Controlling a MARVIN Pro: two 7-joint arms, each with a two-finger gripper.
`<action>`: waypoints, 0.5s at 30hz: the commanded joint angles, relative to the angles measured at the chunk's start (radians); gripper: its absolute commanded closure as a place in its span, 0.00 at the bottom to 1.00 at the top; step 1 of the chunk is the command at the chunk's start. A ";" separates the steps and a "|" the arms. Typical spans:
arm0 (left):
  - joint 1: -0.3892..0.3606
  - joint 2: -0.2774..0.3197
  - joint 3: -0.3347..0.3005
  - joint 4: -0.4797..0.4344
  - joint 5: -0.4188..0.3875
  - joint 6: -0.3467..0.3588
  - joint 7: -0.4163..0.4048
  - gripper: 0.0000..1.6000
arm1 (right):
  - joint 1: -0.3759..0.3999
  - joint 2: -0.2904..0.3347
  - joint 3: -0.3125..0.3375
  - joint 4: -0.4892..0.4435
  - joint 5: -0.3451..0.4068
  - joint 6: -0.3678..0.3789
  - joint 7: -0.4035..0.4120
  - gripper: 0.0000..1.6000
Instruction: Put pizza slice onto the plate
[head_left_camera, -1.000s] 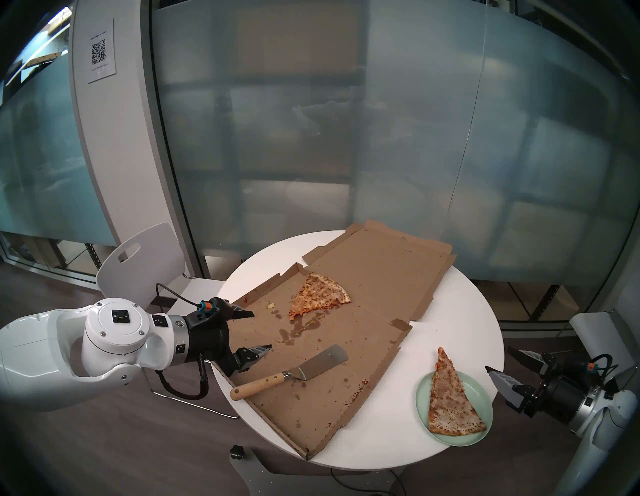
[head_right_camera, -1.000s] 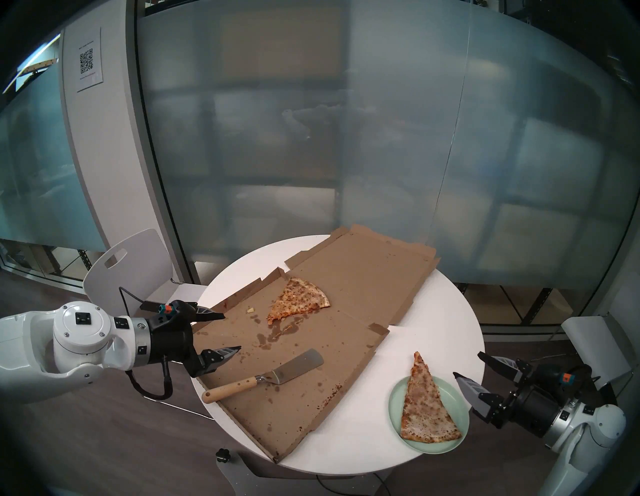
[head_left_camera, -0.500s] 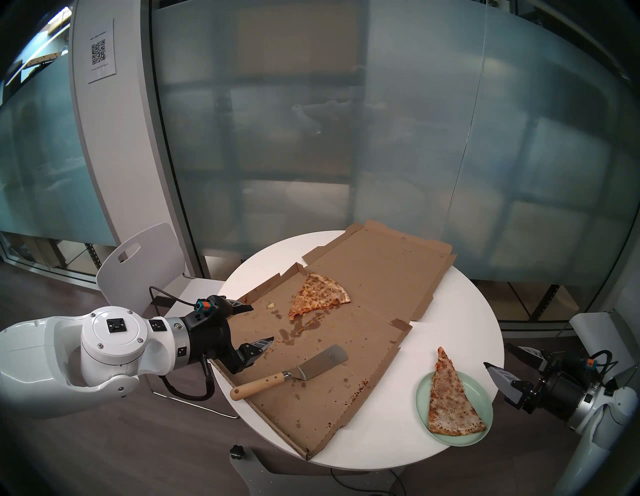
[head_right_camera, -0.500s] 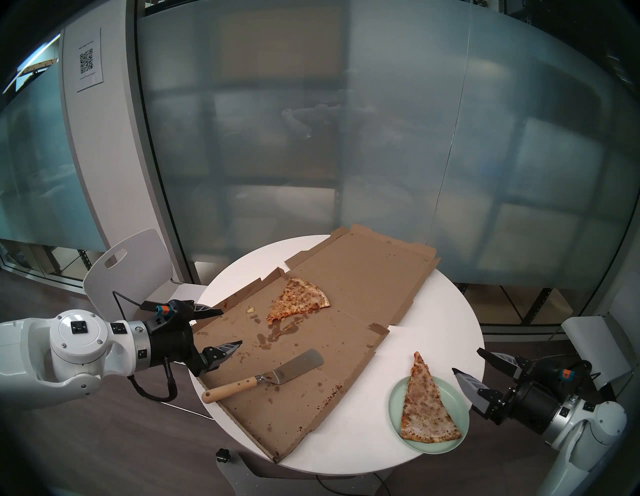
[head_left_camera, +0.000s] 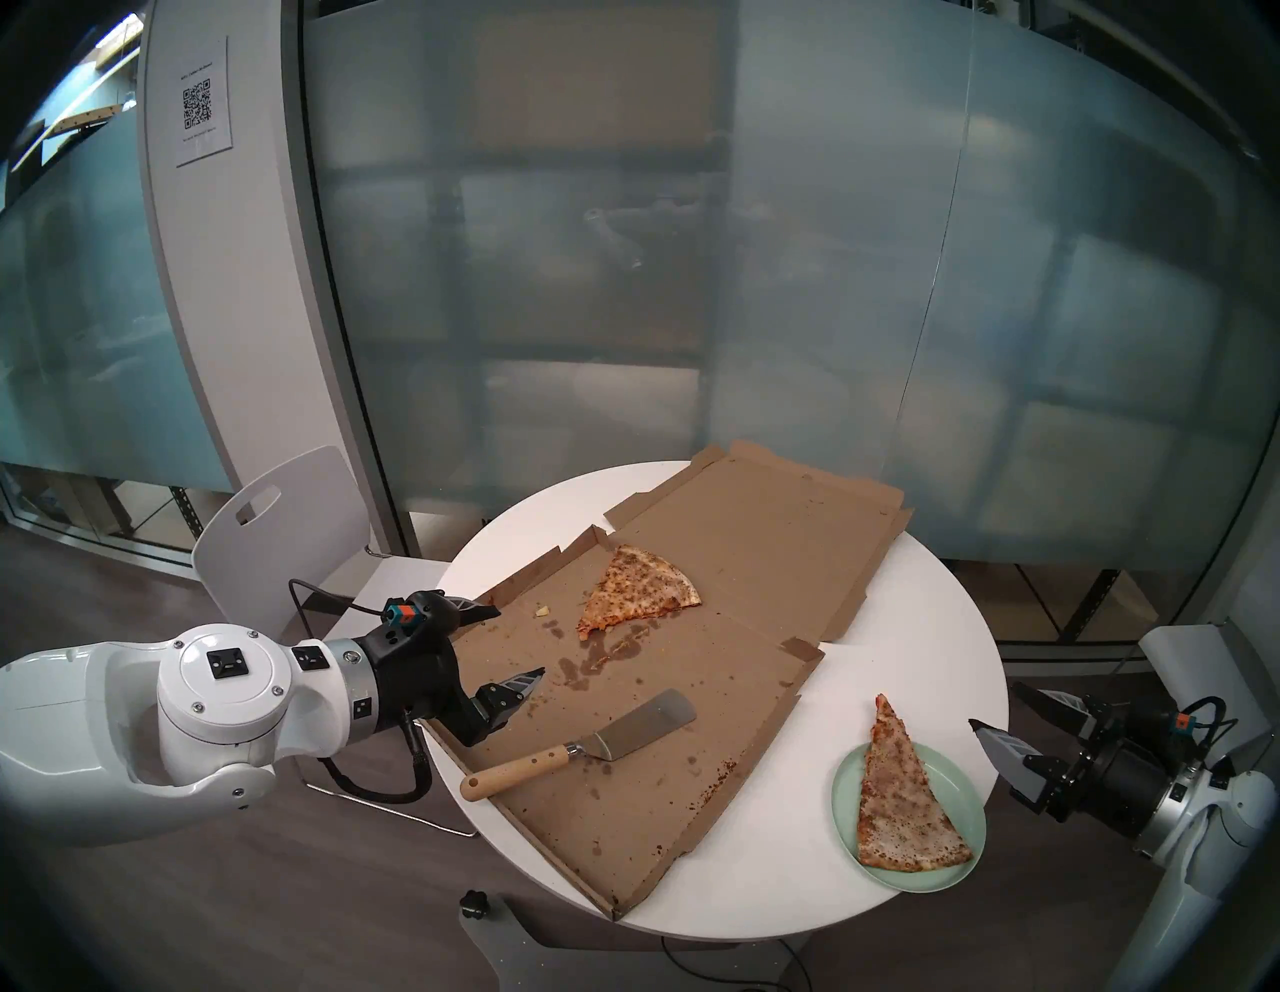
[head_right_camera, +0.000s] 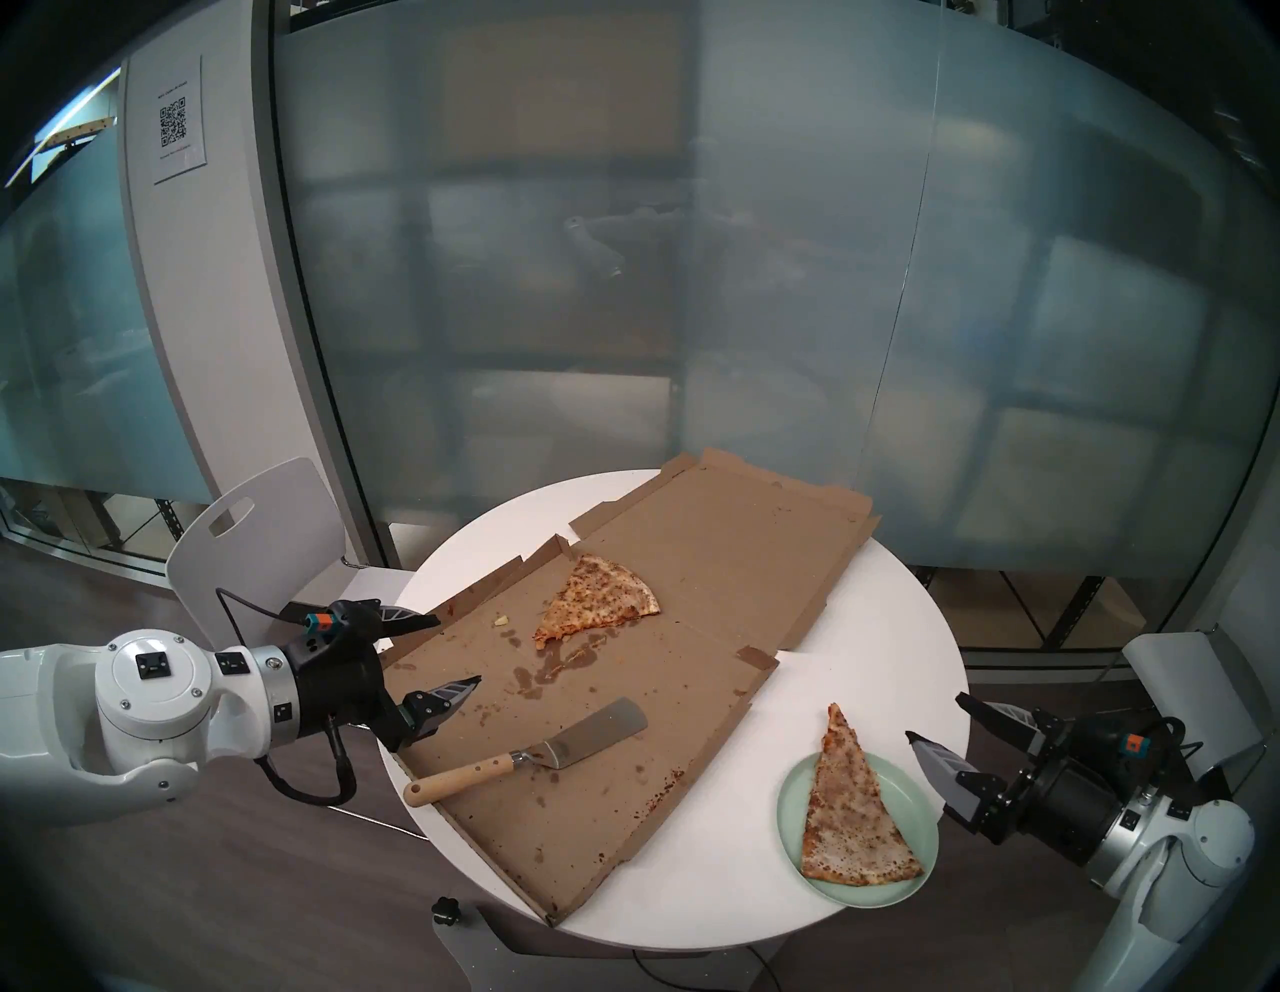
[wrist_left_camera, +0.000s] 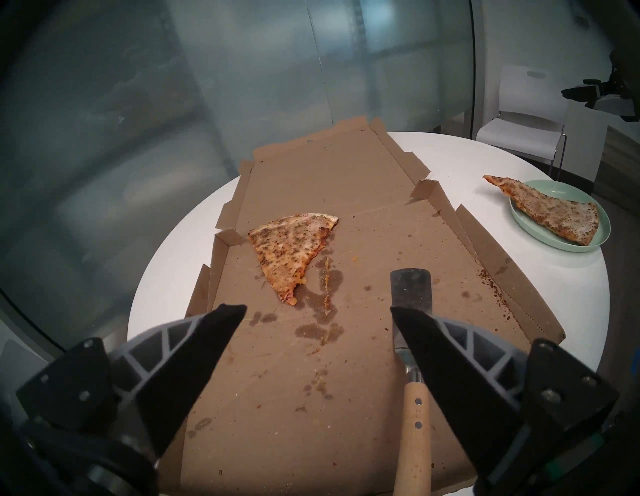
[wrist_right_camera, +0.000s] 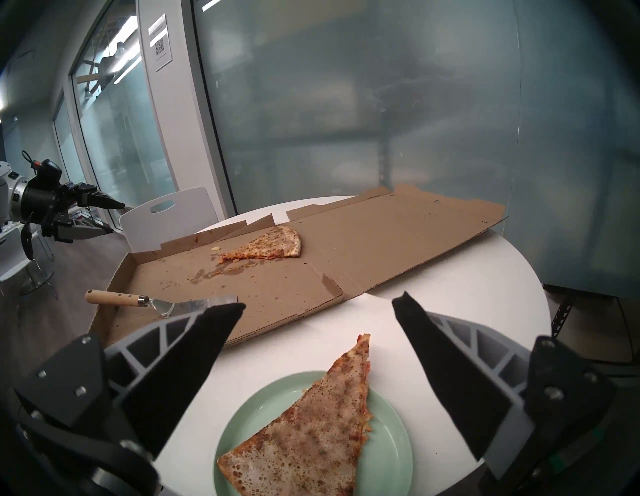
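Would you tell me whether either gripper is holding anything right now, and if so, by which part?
Nothing is held. The left gripper and right gripper are both open and empty; the spatula lies in the pizza box.

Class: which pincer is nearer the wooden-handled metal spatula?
Left. The left pincer hovers open just beside the wooden-handled metal spatula; the right pincer is across the table.

pizza slice (head_left_camera: 900, 796): on plate (head_left_camera: 959, 883), tip overhanging rim toward 12 o'clock
spatula (head_left_camera: 589, 745): in pizza box (head_left_camera: 692, 693)
left gripper (head_left_camera: 519, 641): fingers apart, empty, at 9 o'clock
right gripper (head_left_camera: 994, 706): fingers apart, at 3 o'clock
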 joint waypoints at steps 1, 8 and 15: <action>0.059 0.001 -0.057 -0.018 0.007 -0.020 0.013 0.00 | -0.005 0.002 0.001 -0.017 0.018 -0.005 0.023 0.00; 0.111 0.002 -0.102 -0.022 0.012 -0.027 0.021 0.00 | -0.008 0.004 0.000 -0.017 0.021 -0.005 0.021 0.00; 0.168 0.002 -0.156 -0.025 0.017 -0.035 0.025 0.00 | -0.011 0.006 -0.001 -0.017 0.024 -0.006 0.019 0.00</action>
